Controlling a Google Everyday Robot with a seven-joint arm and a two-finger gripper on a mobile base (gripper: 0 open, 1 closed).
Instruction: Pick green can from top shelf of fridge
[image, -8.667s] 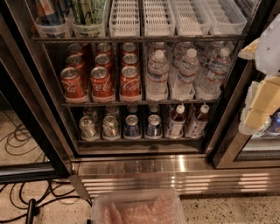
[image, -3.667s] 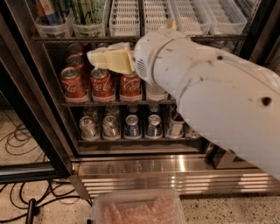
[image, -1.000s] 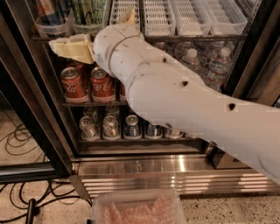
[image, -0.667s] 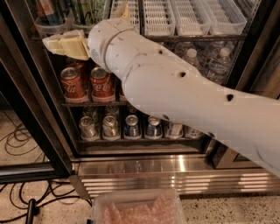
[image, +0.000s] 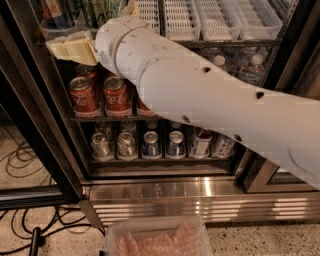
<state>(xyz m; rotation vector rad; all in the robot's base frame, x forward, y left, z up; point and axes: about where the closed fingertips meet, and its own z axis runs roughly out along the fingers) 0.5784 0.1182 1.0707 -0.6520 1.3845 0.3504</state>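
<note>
The fridge (image: 46, 125) stands open in front of me, with a black frame and dark wire racks. The green can (image: 98, 9) shows only in part, in a clear tub at the left of the top shelf (image: 220, 44), at the upper edge of the camera view. My gripper (image: 61, 47), with cream-coloured fingers, is at the left end of the top shelf's front rail, just below and left of the green can. My thick white arm (image: 200, 95) crosses the view from the lower right and hides the middle of the racks.
White slotted trays (image: 215, 17) line the top shelf to the right. Red cola cans (image: 117, 95) and water bottles (image: 250, 67) fill the middle rack, and silver and blue cans (image: 126, 145) the lower one. A ribbed steel base (image: 200, 192), a clear bin (image: 160, 240) and floor cables (image: 20, 160) lie below.
My arm has swung in from the right and moved left and up. The gripper has gone from the right edge of the view to the left end of the top shelf's rail.
</note>
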